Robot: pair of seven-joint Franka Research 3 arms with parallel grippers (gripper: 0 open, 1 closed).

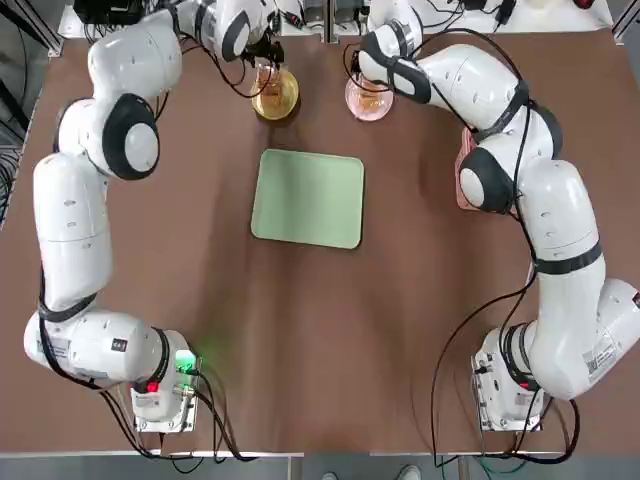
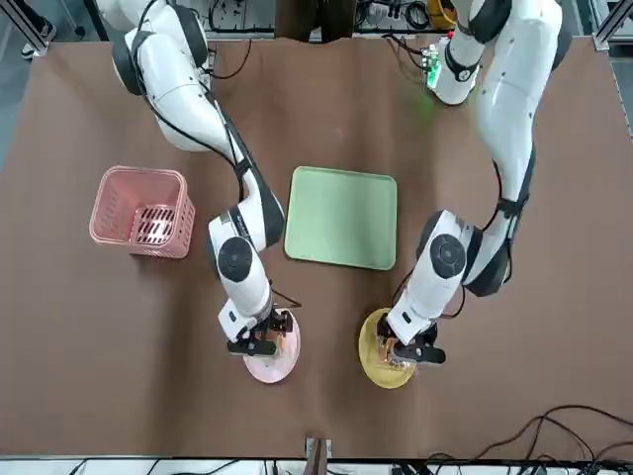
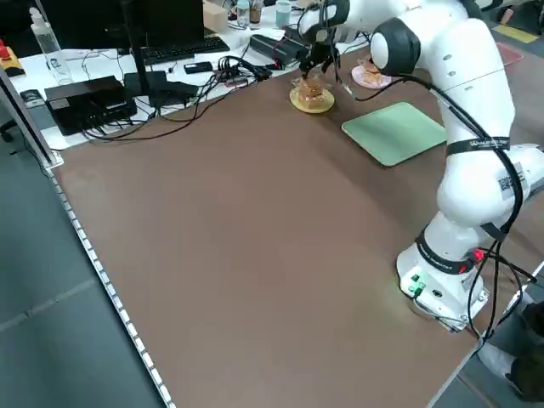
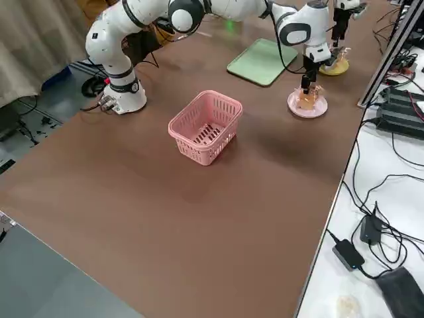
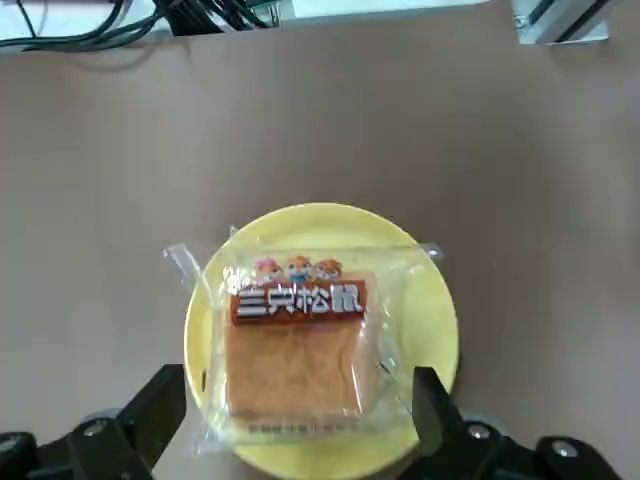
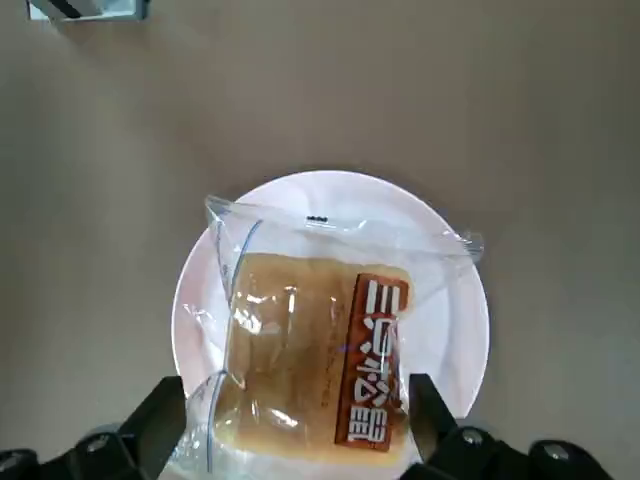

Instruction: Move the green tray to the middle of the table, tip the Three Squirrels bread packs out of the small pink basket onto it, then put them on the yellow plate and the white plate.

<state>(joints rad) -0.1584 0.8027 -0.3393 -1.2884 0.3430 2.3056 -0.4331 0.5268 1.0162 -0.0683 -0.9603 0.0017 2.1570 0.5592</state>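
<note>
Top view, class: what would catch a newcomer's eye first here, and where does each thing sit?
Both arms stretch to the far edge: the left gripper, fingers open, hangs over a bread pack on the yellow plate, and the right gripper, also open, over another pack on the white plate. The green tray lies bare mid-table, and the small pink basket stands empty off to the robot's right.

Counted on table:
- one green tray, nothing on it
- one pink basket
- one yellow plate
- one white plate
- bread packs: two clearly visible, one on yellow plate, one on white plate; any stacked beneath not discernible
- two robot arms
</note>
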